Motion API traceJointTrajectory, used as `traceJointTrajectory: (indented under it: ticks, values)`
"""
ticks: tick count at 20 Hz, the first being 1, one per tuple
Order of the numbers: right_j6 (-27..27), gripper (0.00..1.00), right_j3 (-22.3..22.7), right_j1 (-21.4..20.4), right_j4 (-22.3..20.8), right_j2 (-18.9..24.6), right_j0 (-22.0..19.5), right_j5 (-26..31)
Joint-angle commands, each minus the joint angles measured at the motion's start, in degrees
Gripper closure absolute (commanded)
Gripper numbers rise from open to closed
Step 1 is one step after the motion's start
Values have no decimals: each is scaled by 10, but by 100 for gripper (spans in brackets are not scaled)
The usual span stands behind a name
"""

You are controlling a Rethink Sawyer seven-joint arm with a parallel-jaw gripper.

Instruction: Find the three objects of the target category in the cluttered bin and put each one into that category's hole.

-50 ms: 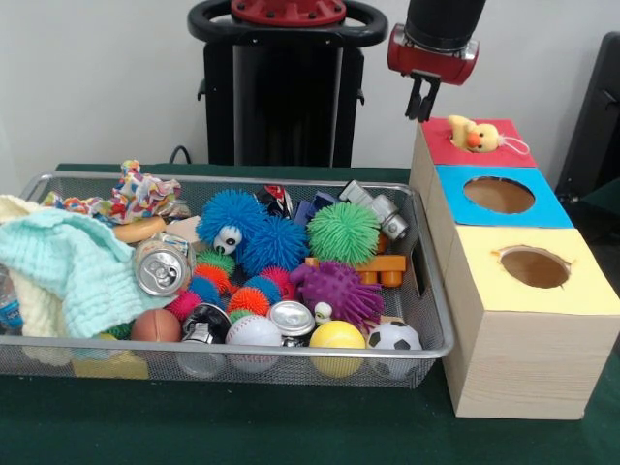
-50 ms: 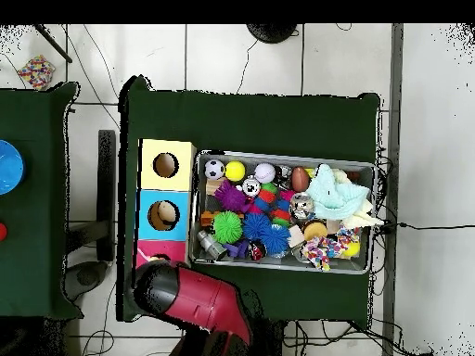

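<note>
A: Start at the gripper (image 1: pixel 422 108). What is it doing?

B: It hangs above the back corner of the red box top (image 1: pixel 475 142), fingers pointing down and close together with only a thin gap. Nothing is held between them. I'd call it pressed together and empty.

A: And the yellow duck toy (image 1: pixel 472 135)?

B: It sits on the red top, just beside and a little below the fingertips, toward the side away from the bin. It covers the spot where that section's hole should be, so I can't see the hole in the front view.

A: So where does the next pick lie?

B: If more of the category remains, it lies in the wire mesh bin (image 1: pixel 433 300), beside the box and on the gripper's other side from the duck. The silver-grey object, the orange block and the soccer ball sit nearest that end. I can't tell which category is the target. One arm only, so reach isn't a choice.

A: What does the overhead view add?

B: It shows the bin (image 2: pixel 283 264) lying with its short end toward the box row, and something pale inside the blue section's hole (image 2: pixel 163 215). But the arm (image 2: pixel 190 298) hides the red section, the duck and the gripper there.
</note>
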Motion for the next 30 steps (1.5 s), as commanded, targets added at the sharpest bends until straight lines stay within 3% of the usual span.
traceJointTrajectory:
  ticks: [1,14,30]
  values:
    - [144,100,9,-5,38,54,-11,9]
    - [202,100,-12,3,57,30,47,29]
    - [184,100,12,8,79,72,20,-15]
